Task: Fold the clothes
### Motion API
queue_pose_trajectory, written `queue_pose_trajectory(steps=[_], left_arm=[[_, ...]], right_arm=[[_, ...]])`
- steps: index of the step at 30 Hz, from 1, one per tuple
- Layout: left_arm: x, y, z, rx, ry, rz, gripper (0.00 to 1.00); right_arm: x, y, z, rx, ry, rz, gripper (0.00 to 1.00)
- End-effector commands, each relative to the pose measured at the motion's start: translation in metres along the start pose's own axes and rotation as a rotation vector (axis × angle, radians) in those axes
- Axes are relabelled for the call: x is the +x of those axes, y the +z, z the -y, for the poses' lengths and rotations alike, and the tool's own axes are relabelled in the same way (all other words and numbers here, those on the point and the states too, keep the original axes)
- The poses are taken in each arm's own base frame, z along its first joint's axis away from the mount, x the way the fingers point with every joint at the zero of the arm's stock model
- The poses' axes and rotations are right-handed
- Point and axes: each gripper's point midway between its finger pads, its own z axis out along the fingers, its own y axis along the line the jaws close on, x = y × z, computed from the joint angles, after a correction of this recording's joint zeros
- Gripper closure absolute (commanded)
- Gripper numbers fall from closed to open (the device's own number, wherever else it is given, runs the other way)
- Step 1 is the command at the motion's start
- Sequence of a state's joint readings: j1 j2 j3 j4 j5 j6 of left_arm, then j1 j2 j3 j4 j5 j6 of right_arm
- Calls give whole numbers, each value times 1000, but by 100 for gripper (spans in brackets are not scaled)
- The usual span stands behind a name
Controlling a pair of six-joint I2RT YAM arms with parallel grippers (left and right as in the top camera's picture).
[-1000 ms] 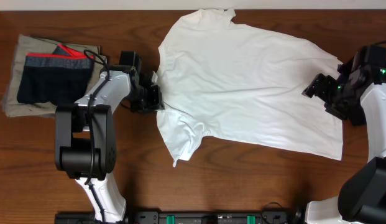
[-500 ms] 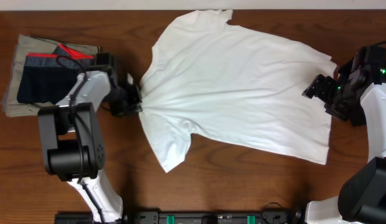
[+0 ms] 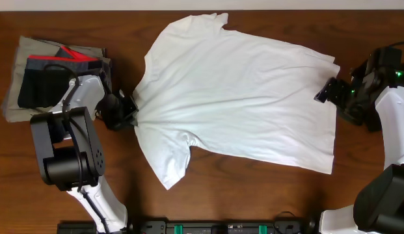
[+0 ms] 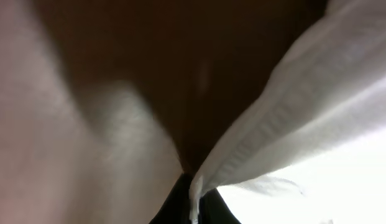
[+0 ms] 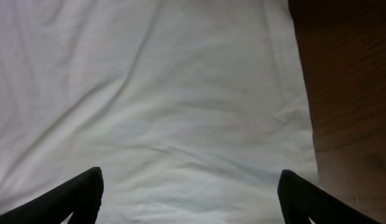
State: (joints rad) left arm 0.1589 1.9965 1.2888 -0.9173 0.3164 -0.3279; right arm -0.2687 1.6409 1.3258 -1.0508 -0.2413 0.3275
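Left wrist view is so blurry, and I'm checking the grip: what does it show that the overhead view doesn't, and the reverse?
Only the left wrist view: the white T-shirt's hemmed edge running down into the shut left gripper, close up. Only the overhead view: the whole shirt spread flat, the open right gripper at its opposite edge, and the black shorts on the khaki pile. Both: the shirt and the brown table.
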Motion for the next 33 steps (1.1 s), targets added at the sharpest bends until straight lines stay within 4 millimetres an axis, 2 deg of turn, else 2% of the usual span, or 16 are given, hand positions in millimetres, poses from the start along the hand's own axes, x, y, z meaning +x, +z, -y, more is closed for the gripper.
queue_pose_trajectory(steps=[1, 12, 15, 20, 22, 23, 24, 25, 26, 31, 33], left_arm=[[0, 5, -26, -130, -138, 10, 94], [2, 1, -30, -152, -330, 31, 94], [1, -7, -28, -137, -376, 56, 94], [-2, -32, -19, -86, -371, 134, 92], [-4, -42, -15, -66, -329, 167, 75], [-4, -47, -13, -60, -302, 178, 69], [-3, -50, -13, -58, -282, 184, 50], [-2, -53, -13, -57, -271, 186, 21], [0, -54, -13, -58, -272, 184, 1], [6, -54, -15, -67, -276, 164, 2], [6, -54, -15, -67, -276, 165, 2]], right_arm=[[0, 0, -2, 6, -29, 3, 12], [1, 0, -3, 7, -32, -1, 12], [0, 0, -3, 11, -28, 2, 11], [-5, 1, 5, 68, 18, 34, 9], [-7, 1, 2, 63, 11, 43, 9], [-8, 2, 0, 61, 5, 47, 9], [-8, 2, -1, 58, 1, 50, 11], [-10, 3, -4, 55, -5, 56, 14], [-10, 4, -5, 53, -4, 58, 16], [-16, 16, -13, 46, -15, 64, 29], [-23, 24, -15, 41, -19, 73, 39]])
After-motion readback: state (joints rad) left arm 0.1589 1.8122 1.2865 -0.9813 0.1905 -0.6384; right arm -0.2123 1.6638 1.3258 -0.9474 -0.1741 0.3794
